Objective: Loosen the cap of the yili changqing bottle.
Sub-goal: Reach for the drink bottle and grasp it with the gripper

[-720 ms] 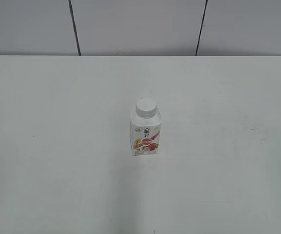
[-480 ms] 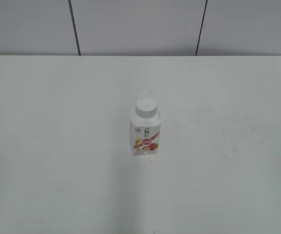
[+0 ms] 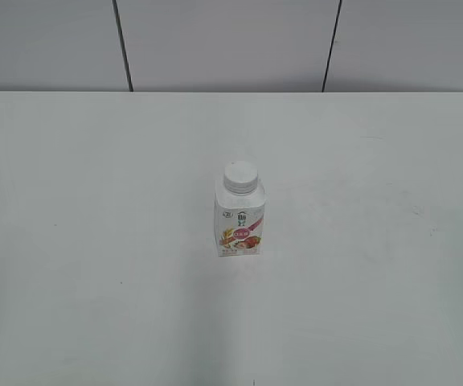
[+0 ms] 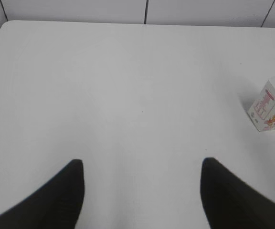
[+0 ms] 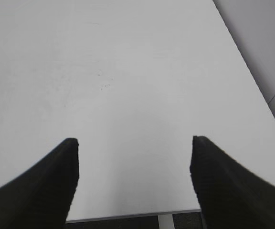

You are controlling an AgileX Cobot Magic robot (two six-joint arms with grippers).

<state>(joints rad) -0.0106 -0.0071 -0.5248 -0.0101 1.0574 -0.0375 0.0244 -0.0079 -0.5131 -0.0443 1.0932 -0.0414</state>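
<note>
The yili changqing bottle stands upright at the middle of the white table, white with a red-pink fruit label. Its white cap sits on the neck. The bottle also shows at the right edge of the left wrist view, its cap cut off by the frame edge. My left gripper is open and empty, well to the left of the bottle. My right gripper is open and empty over the table's near right part; the bottle is out of that view. Neither gripper shows in the exterior view.
The white table ends at a grey panelled wall at the back. The table's near edge and right edge show in the right wrist view, with dark floor below.
</note>
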